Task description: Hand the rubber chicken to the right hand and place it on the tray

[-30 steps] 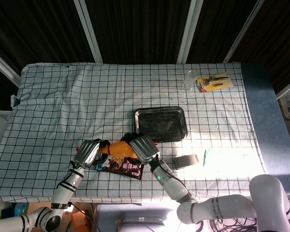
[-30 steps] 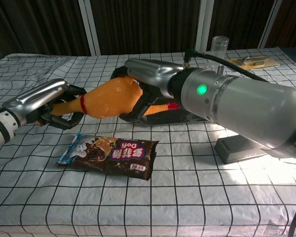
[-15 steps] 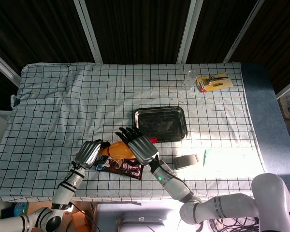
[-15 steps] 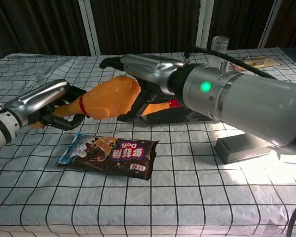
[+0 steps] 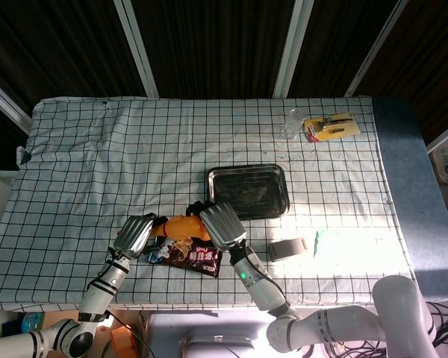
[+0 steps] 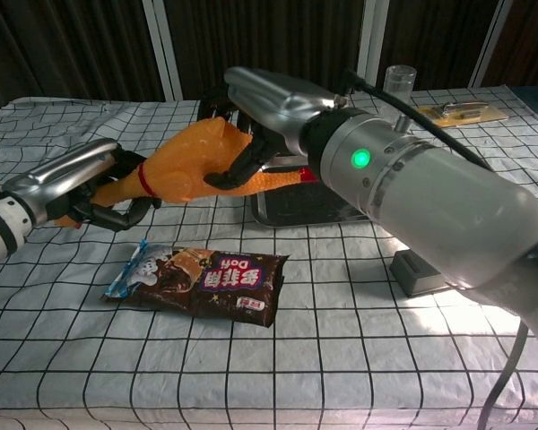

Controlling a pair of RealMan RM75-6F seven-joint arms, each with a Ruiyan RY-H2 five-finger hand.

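Mid-handover — the rubber chicken point(image 6: 193, 166) hangs above the tablecloth, neck held by the left hand point(image 6: 81, 184), body clasped by the right hand point(image 6: 255, 112); release and the tray point(image 5: 248, 191) remain.

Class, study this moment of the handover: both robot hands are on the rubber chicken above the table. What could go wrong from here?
1. Both the left robot hand and right robot hand grip the rubber chicken; an early release could drop it onto the snack packet.
2. If the left holds on, they may tug against each other.
3. The carry could clip the tray rim.
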